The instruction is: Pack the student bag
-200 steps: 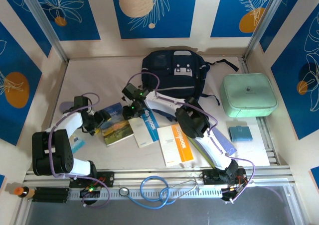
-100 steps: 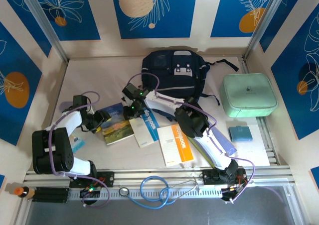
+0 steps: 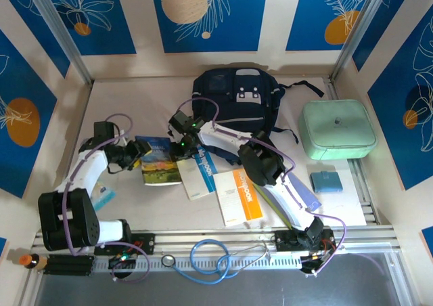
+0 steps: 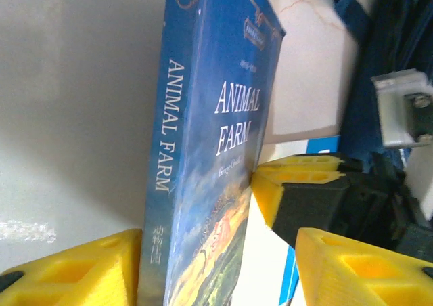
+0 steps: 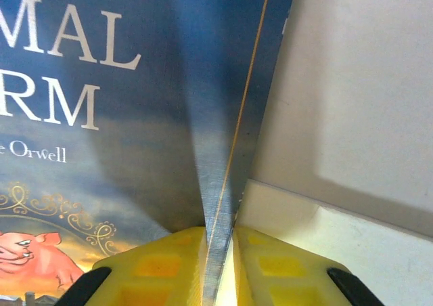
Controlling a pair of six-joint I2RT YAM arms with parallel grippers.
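Top external view. Student: where does the student bag (image 3: pixel 237 99) lie?
Tutor: Just beyond the right gripper (image 5: pixel 218 252), front up on the table (image 3: pixel 122 103), its inside hidden. A mint-green case (image 3: pixel 337 128), lid down, sits well off to that gripper's right, contents unseen.
Student: What do the tools hold?
Tutor: The right gripper's jaws pinch the thin edge of the book (image 4: pixel 216 116). The left gripper (image 4: pixel 223 271) straddles the spine side, jaws partly apart, one finger clear of the cover
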